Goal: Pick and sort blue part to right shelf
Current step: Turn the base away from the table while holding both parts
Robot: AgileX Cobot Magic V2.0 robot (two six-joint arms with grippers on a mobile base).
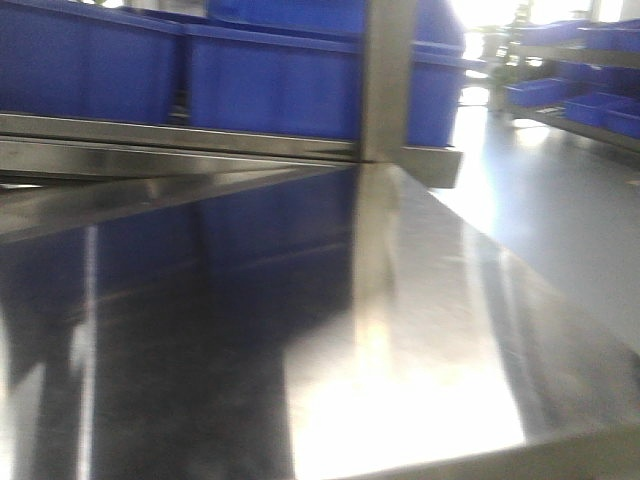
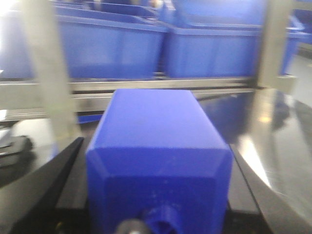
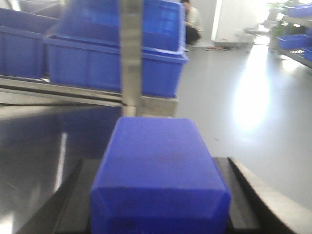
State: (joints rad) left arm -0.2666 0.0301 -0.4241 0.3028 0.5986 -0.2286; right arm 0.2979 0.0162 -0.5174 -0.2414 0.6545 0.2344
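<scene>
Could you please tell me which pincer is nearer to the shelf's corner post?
Probably the right. The right pincer, gripping a blue part, faces the corner post almost straight ahead; the left pincer, gripping another blue part, sees it off to its right.

We take this for a factory or warehouse floor. A steel-framed shelf point(image 1: 385, 80) carries large blue plastic bins point(image 1: 270, 85), at least 2 side by side, behind a polished steel worktable point(image 1: 420, 330). Past the table we see a wide, glossy grey floor point(image 3: 253, 112), another rack point(image 1: 560, 52) loaded with more blue bins, and a person point(image 3: 193, 22) crouching near a white wall.
</scene>
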